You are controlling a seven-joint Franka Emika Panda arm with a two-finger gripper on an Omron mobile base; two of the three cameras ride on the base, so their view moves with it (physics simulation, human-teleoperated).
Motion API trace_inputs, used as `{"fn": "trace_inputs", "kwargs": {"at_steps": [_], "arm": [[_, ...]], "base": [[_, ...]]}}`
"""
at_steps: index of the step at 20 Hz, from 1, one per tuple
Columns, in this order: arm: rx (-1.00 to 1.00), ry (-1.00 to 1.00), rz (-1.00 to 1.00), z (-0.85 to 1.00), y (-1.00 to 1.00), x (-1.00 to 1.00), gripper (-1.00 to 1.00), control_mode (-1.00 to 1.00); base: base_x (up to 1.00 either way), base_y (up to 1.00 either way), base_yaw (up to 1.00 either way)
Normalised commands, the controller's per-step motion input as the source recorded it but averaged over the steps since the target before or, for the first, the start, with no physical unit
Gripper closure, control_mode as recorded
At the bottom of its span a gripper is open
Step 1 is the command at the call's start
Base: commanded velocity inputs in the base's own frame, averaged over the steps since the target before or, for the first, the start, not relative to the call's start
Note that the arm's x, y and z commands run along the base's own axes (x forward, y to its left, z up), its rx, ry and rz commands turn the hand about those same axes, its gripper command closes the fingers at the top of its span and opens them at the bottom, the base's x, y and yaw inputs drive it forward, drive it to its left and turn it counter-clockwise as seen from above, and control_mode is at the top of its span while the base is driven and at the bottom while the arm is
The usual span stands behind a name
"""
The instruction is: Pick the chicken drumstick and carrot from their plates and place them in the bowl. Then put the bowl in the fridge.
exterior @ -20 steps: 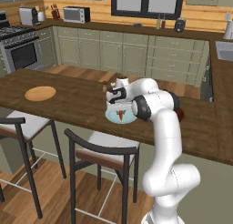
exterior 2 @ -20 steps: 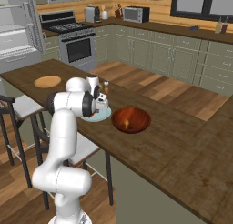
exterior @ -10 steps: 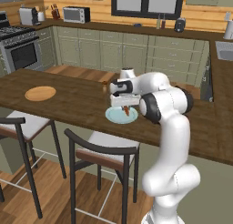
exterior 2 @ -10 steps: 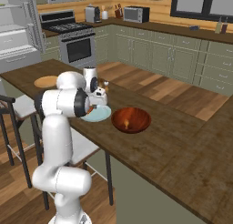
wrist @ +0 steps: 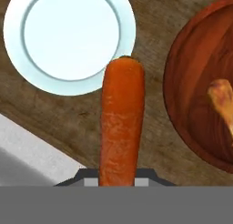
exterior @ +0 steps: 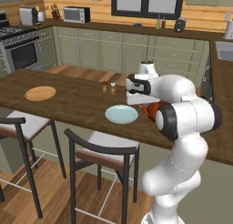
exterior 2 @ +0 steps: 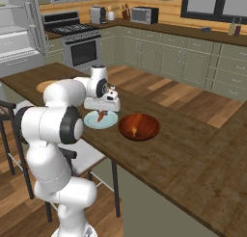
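Carrot [wrist: 122,123] base hidden in claw [wrist: 119,175], bowl [wrist: 193,104] cropped

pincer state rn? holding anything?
Pincer: shut on the carrot, lifted above the counter between the pale blue plate and the bowl.

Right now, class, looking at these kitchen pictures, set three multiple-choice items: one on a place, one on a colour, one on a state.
1. Where is the chicken drumstick?
A. on the tan plate
B. in the bowl
C. on the floor

2. What colour is the plate nearest the bowl?
A. pale blue
B. black
C. green

3. What is the carrot's state?
A. lying on its plate
B. inside the bowl
C. held in the gripper

Key: B, it lies inside the brown bowl; A, its rim and face are pale blue; C, it hangs above the counter from the gripper.
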Motion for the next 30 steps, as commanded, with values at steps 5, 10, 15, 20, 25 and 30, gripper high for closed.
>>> {"fn": "trace_inputs", "kwargs": {"at_steps": [5,10,15,20,25,30], "arm": [[0.00,-0.05,0.02,0.27,-0.94,-0.74,1.00,-1.00],[0.01,-0.06,0.00,0.00,-0.77,-0.09,1.00,-1.00],[0.00,0.02,0.00,0.00,-0.62,0.22,1.00,-1.00],[0.00,0.04,0.06,-0.15,-0.40,0.60,1.00,-1.00],[0.01,0.12,0.08,-0.27,-0.02,0.58,1.00,-1.00],[0.00,0.12,0.03,-0.27,-0.01,0.38,1.00,-1.00]], "base": [[0.00,0.00,0.00],[0.00,0.00,0.00],[0.00,0.00,0.00],[0.00,0.00,0.00],[0.00,0.00,0.00],[0.00,0.00,0.00]]}}
